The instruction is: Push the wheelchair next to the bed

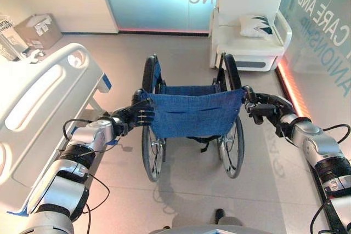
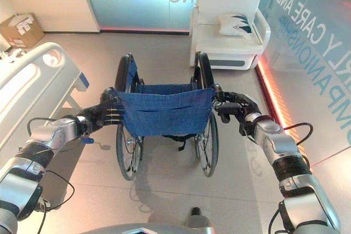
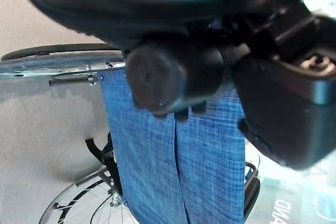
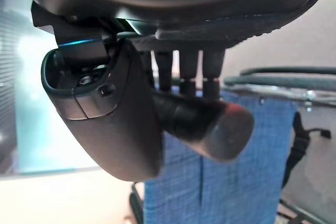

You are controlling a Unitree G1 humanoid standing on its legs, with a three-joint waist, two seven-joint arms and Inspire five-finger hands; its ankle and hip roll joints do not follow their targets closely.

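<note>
The wheelchair (image 1: 192,119) stands on the floor just right of the bed (image 1: 38,102), the right robot hand clenched round a rear push handle and the left still closing on the other, the proper hold for a heavy, free-rolling frame.

Open floor ahead of the wheelchair, hemmed by bed and armchair

The wheelchair (image 1: 192,119) stands on bare floor (image 1: 181,53), with open floor between its front and the glass partition (image 1: 164,1) beyond. To the left the white bed (image 1: 41,102) runs close alongside, its footboard corner near the left wheel, leaving a narrow strip where the left robot hand (image 1: 140,114) is closing on a push handle. To the right front a white armchair (image 1: 249,31) stands near, beside a glass wall (image 1: 323,36). The right robot hand (image 1: 262,108) grips its handle over clear floor.
</note>
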